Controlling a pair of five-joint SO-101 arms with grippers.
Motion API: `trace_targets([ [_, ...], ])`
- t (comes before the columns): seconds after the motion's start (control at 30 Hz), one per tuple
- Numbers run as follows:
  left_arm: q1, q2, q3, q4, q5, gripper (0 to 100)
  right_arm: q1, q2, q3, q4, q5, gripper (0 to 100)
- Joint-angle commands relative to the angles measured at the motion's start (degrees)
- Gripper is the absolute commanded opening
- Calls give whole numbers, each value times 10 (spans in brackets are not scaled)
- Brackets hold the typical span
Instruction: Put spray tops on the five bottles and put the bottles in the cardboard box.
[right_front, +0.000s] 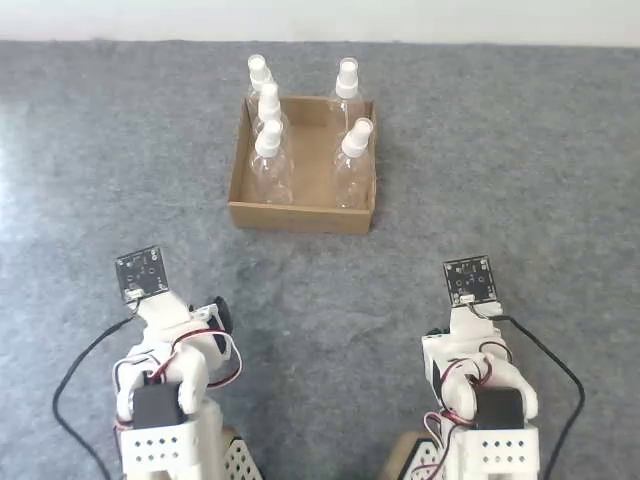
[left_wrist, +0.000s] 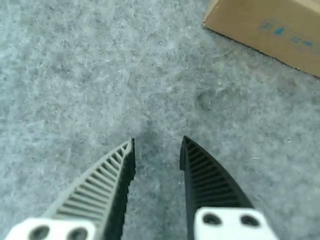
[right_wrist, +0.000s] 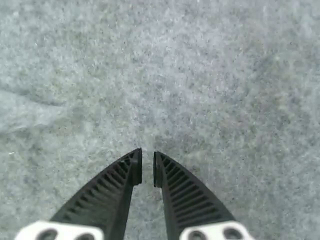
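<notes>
Nearest the high camera sit the two arms, folded back at the near edge of the table: the left arm (right_front: 165, 375) and the right arm (right_front: 480, 390), well apart from each other and from the work. In its own wrist view, the left gripper (left_wrist: 157, 142) hangs over bare grey felt (right_front: 520, 180) with its jaws parted by a clear gap and nothing between them. A corner of the cardboard box (left_wrist: 270, 25) shows beyond it. The right gripper (right_wrist: 147, 152) has its jaws drawn almost together, a thin slit between the tips, and it too holds nothing.

The cardboard box (right_front: 300, 215) stands farther out, roughly midway between the arms. All five bottles appear to be upright inside it, three along one side (right_front: 272, 175) and two along the other (right_front: 350, 178), each wearing a white spray top (right_front: 357, 135). The two rear tops rise past the far wall, so their bases are hidden, though they look to be inside.

By my reading the task is done or very nearly so, and the step in hand is simply to finish cleanly. That means holding both arms low and back, with no sweep toward the box, since a nudge to the light cardboard could topple the tall bottles. Whether each top is screwed fully home cannot be told from here.
</notes>
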Motion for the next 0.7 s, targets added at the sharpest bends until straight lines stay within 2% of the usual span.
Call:
trace_targets([
  [0.0, 0, -9, -7, 2, 4, 69, 0, -7, 12, 2, 8, 7],
  [0.07, -2, -9, -7, -1, 4, 8, 0, -7, 12, 2, 8, 7],
  [0.67, -2, -8, -7, 2, 4, 15, -1, -7, 12, 2, 8, 8],
])
